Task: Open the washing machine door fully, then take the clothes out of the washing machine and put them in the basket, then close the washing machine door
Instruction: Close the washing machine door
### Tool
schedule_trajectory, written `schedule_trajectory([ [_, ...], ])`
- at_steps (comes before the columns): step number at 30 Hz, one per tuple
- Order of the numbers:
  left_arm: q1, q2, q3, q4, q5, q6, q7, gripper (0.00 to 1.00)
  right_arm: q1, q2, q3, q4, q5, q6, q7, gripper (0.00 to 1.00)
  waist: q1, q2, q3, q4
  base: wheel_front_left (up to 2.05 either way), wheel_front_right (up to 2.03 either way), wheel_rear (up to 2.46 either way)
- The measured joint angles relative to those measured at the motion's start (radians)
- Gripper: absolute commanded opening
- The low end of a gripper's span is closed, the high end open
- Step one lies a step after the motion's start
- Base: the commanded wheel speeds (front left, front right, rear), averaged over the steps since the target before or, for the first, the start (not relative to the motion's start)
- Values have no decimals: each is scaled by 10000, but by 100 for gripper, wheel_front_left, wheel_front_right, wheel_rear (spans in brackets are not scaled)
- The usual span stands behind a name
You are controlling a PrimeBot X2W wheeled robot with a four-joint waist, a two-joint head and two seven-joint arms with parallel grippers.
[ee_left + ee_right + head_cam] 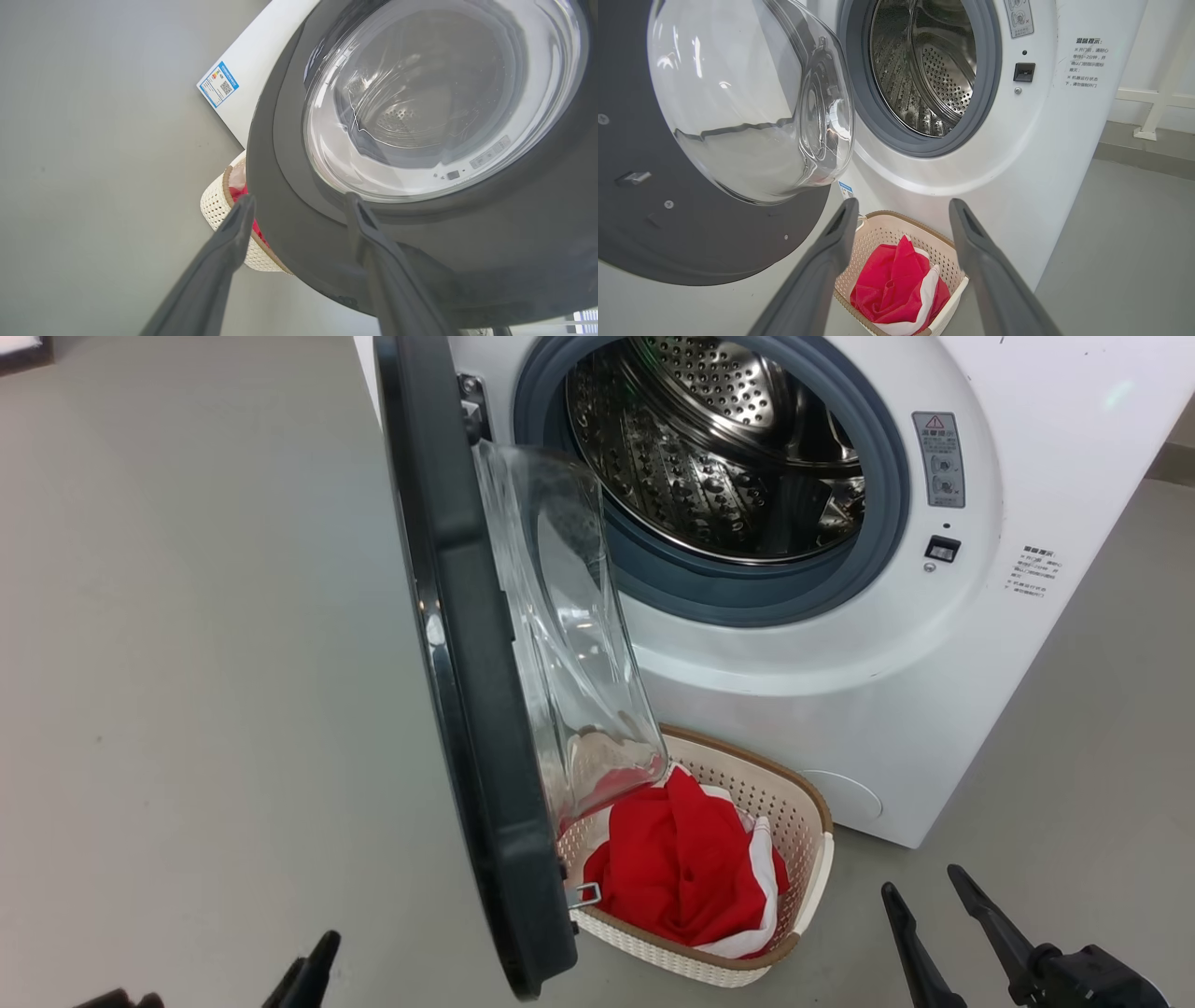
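The white washing machine (840,709) stands with its washing machine door (467,691) swung out, edge-on in the head view, glass bowl facing the drum (709,457). No fabric shows in the steel drum (924,70). On the floor below the opening, the cream basket (812,803) holds the red clothes (681,868) with white trim. My right gripper (920,882) hangs open to the basket's right, pointing at the basket (943,242) and clothes (896,284). My left gripper (301,200) is open close to the outer face of the door (467,242), apart from it; it also shows low down (313,957).
Grey floor (187,616) spreads wide to the left of the door and to the right of the machine. A white frame or rail (1157,98) stands against the wall at the far right. An energy label (218,84) sits on the washing machine (252,60).
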Motion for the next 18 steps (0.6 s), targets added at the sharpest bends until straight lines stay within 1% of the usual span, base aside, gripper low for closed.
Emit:
schedule_trajectory([
  [2, -4, 17, -194, 228, 445, 0, -537, 100, -51, 0, -2, 4, 0, 0, 0, 100, 0, 0, 8, -2, 0, 0, 0],
  [4, -7, -40, -291, 395, 537, 0, -1081, 100, -54, 0, -2, 6, 0, 0, 0, 100, 0, 0, 6, -9, 0, 0, 0],
  [8, -12, -86, -499, 681, 895, 0, -1670, 100, -54, 2, -4, 4, 0, 0, 0, 100, 0, 0, -17, -34, 0, 0, 0],
  [12, -12, -176, -539, 922, 1204, 0, -1852, 100, -54, 2, -23, 4, 0, 0, 0, 100, 0, 0, -12, -34, 0, 0, 0],
  [14, -13, -255, -506, 1064, 1605, 0, -1889, 100, -54, 2, -31, 2, 0, 0, 0, 100, 0, 0, 12, -26, 0, 0, 0],
  [15, -14, -347, -328, 1099, 1820, 0, -1891, 100, -54, 2, -38, 2, 0, 0, 0, 100, 0, 0, 20, -16, 0, 0, 0],
  [17, -27, -489, 148, 1158, 2602, 0, -1891, 100, -54, 2, -50, 2, 0, 0, 0, 100, 0, 0, 30, -4, 0, 0, 0],
  [18, -27, -489, 148, 1158, 2602, 0, -1891, 100, -54, 2, -50, 2, 0, 0, 0, 100, 0, 0, 30, -4, 0, 0, 0],
])
